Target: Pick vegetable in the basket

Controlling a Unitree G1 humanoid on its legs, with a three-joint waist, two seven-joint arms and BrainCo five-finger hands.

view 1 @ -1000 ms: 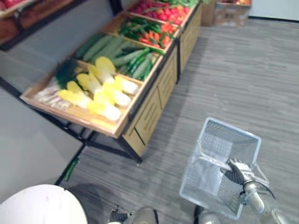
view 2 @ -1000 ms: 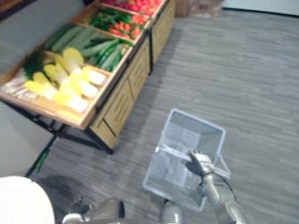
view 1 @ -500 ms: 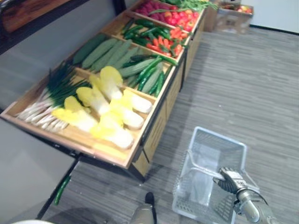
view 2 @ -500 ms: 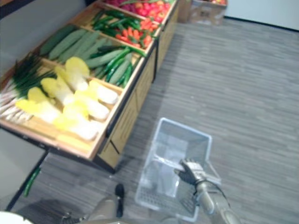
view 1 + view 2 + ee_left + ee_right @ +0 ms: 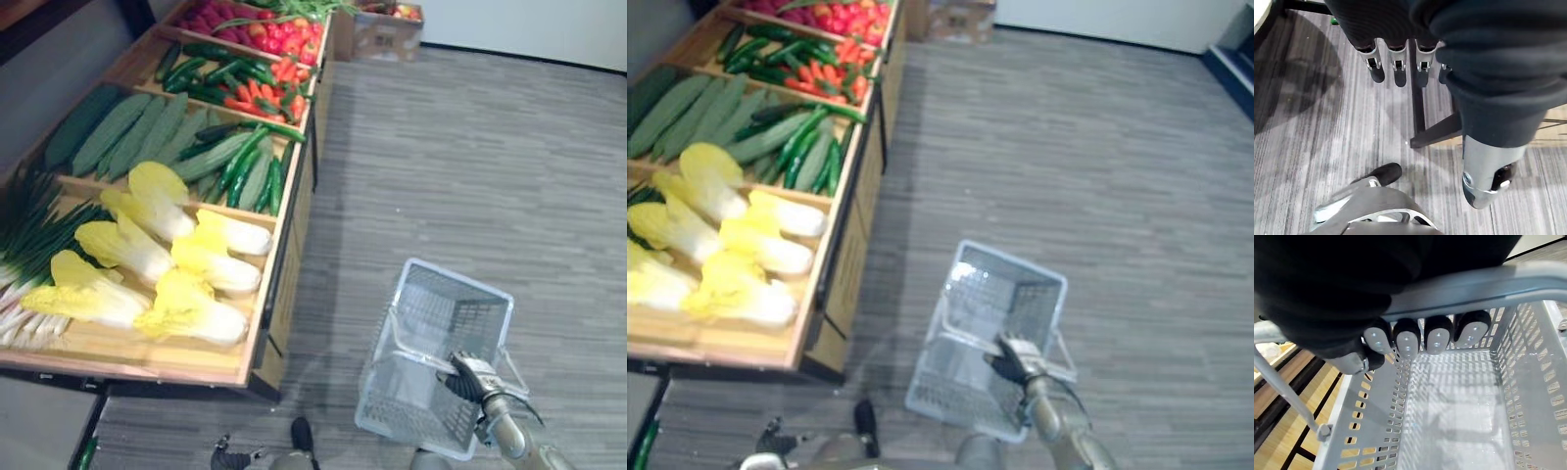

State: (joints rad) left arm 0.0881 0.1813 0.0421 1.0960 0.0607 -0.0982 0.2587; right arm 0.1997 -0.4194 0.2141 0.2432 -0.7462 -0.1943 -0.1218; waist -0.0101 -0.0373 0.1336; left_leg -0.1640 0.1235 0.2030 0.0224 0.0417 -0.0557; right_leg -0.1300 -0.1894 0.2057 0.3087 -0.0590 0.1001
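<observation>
Right wrist view shows the right hand (image 5: 1420,335) curled round the handle (image 5: 1484,284) of a grey mesh basket (image 5: 460,282) beside a wooden stand (image 5: 286,257). Vegetables (image 5: 235,157) lie on that stand, apart from the basket, with pale cabbages (image 5: 211,276) nearest it and cucumbers (image 5: 122,132) behind. The left hand (image 5: 1396,61) hangs, fingers straight, near the stand's black leg (image 5: 1418,112).

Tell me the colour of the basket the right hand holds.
Light grey, with slotted walls; the basket shows best in the right wrist view.
</observation>
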